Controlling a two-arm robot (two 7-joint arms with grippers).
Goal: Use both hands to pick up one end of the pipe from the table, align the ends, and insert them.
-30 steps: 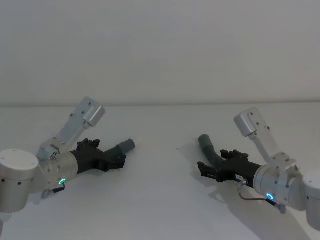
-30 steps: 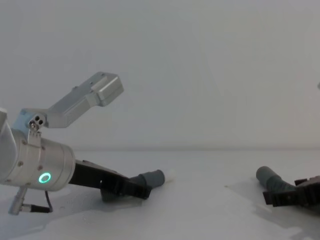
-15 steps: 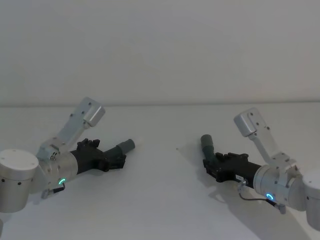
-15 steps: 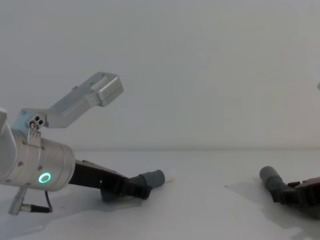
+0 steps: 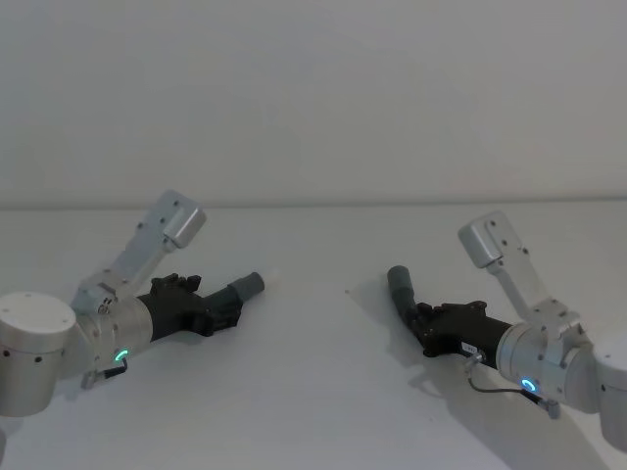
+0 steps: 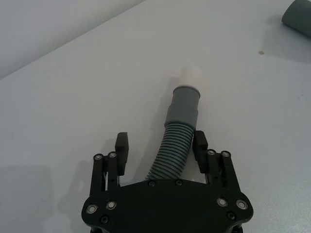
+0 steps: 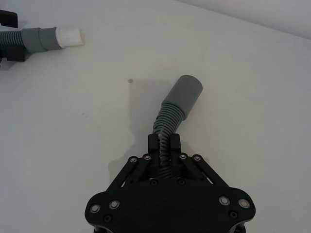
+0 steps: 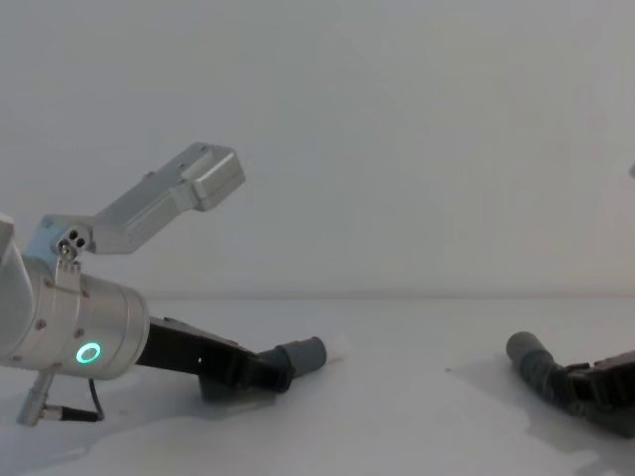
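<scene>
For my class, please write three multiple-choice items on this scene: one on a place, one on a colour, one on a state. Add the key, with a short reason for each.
1. Which gripper has the white-tipped hose piece between its fingers?
A. the left one
B. the right one
C. neither

2. What colour is the cuff at the end of the curved hose piece?
A. white
B. yellow
C. grey

3. How do the fingers of the right gripper stand?
A. wide open, holding nothing
B. shut on the hose's ribbed part
C. shut on the smooth cuff

Key:
1 A: the left gripper straddles that piece's ribbed part, its fingers apart.
2 C: its cuff is plain grey, with no white tip.
3 B: the right wrist view shows the fingers pinched on the ribs, with the cuff free beyond them.
</scene>
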